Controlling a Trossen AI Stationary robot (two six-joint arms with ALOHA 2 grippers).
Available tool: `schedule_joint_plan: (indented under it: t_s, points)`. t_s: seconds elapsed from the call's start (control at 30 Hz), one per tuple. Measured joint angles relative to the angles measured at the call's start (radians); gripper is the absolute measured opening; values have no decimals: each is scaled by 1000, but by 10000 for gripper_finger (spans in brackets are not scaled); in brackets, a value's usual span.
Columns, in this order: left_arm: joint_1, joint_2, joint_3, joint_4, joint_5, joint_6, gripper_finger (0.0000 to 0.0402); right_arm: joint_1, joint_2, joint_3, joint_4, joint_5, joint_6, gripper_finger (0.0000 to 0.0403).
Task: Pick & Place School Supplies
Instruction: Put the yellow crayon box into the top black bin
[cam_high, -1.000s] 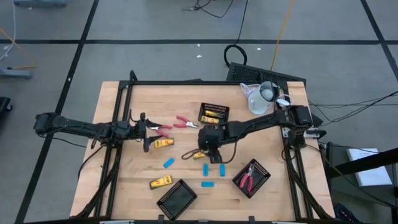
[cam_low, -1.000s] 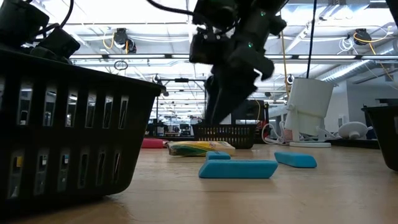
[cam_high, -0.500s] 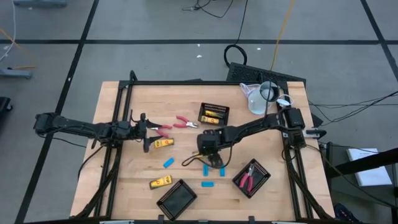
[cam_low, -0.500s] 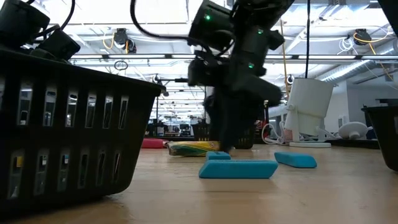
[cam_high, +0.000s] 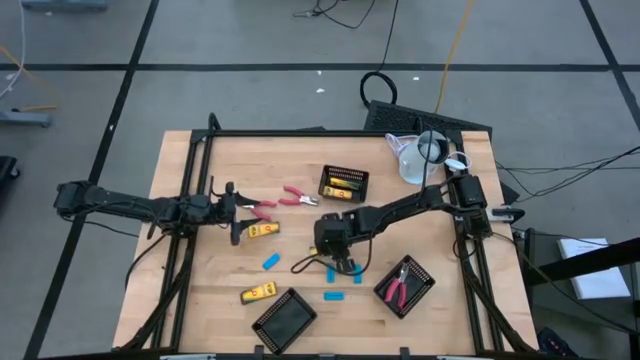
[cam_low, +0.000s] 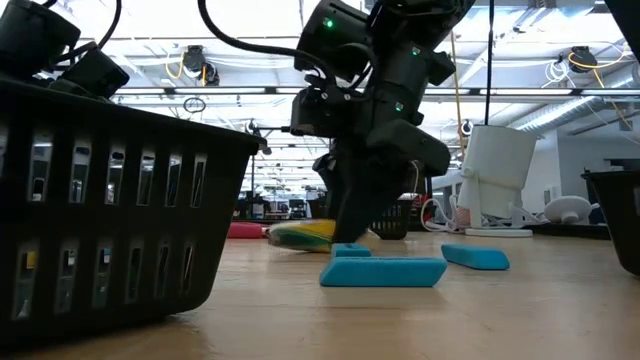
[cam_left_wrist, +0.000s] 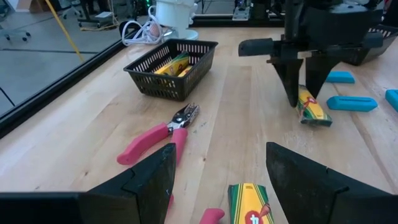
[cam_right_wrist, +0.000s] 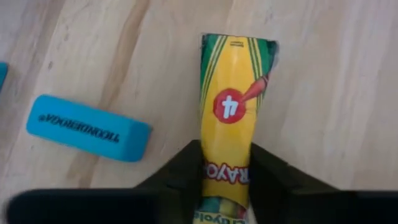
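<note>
Pale wood-grain table top (cam_high: 200, 280), smooth, with faint streaks. My right claw (cam_right_wrist: 225, 163) is pinched on a yellow-and-green cardboard crayon box (cam_right_wrist: 235, 118), oblong and glossy, with a red round "4" mark; both dark fingers press its long sides near one end, and the rest of the box juts forward from the tips. In the low view the box (cam_low: 300, 236) sits at or just above the wood; I cannot tell which.

Just beside my right claw lies a bright-blue rubber eraser (cam_right_wrist: 87, 127), flat, with rounded corners and black print. Two more blue erasers (cam_low: 383, 271) (cam_low: 475, 258) lie near it on the wood.

Farther off from the claw: a black mesh plastic tray (cam_left_wrist: 171, 65) holding more yellow boxes, and red-handled metal pliers (cam_left_wrist: 160, 134) lying flat.

My left claw (cam_left_wrist: 214, 180) hangs well apart, fingers spread wide, above another yellow crayon box (cam_left_wrist: 249, 202).
</note>
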Motion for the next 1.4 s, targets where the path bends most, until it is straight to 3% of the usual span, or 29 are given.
schedule_joint_plan:
  t_s: [0.07,0.33,0.77,0.97,1.2,1.4]
  points:
    - [0,0,0,-6,-3,0,250,-1,0,0,3,3,1,60]
    - [0,0,0,-13,-3,-3,250,-2,-4,0,-28,11,11,60]
    - [0,0,0,-11,-3,-2,250,-30,-170,-4,-86,215,-30,60]
    - [1,0,0,-8,-4,-2,250,-101,-262,0,-114,317,-67,60]
    - [1,0,0,-7,-4,-2,250,-246,-282,0,-177,304,-96,60]
    - [1,0,0,-11,-4,0,250,-372,-261,-2,-211,175,-83,60]
